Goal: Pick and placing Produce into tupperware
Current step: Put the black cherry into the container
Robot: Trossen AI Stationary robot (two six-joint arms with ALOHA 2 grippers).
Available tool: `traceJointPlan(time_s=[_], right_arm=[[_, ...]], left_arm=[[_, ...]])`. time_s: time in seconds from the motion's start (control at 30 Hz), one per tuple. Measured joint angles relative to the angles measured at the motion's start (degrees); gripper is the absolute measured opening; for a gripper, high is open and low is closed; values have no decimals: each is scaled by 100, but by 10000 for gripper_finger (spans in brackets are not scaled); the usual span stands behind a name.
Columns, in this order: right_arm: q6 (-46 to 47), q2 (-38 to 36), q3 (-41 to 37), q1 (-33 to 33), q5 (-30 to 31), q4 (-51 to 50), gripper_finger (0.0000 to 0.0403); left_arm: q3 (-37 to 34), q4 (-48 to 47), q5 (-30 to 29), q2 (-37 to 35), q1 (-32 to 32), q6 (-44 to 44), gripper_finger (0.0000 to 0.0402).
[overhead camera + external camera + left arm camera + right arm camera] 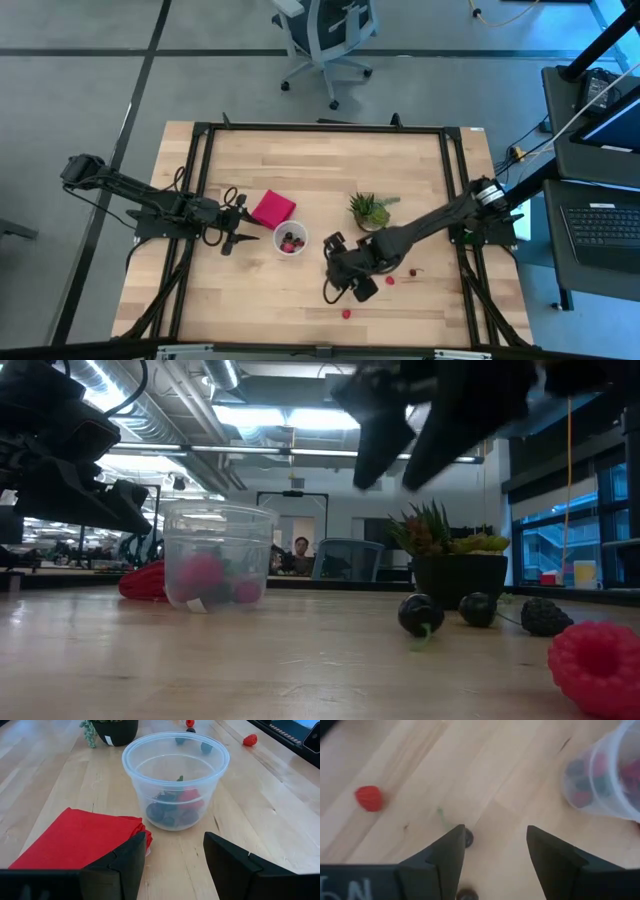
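Note:
The tupperware (291,240) is a round clear cup standing on the wood table, with red and dark fruits inside (175,810); the low view shows the cup (215,555) too. Loose produce lies on the table: dark berries (420,613) (477,608), a raspberry (595,660) and a red one (369,798). My right gripper (495,837) is open and hangs above the table (400,450), over a dark berry (468,837), right of the cup. My left gripper (175,845) is open and sits left of the cup (235,238), pointing at it.
A folded red cloth (80,837) lies flat beside the cup, by my left gripper. A spiky green potted plant (370,210) stands behind my right gripper. One red fruit (346,313) lies near the table's near edge. A black frame rail (320,128) borders the table.

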Motion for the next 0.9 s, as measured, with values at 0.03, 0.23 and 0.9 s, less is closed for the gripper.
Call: traceJointPlan(time_s=[0.03,0.23,0.9], right_arm=[[-8,2,-147,7,22,183,213],[10,7,-905,3,18,1120,213],[161,61,-2252,25,-785,3146,213]], left_arm=[[1,0,0,0,0,0,192],[1,0,0,-2,0,-4,192],[0,2,0,-1,0,-7,192]])
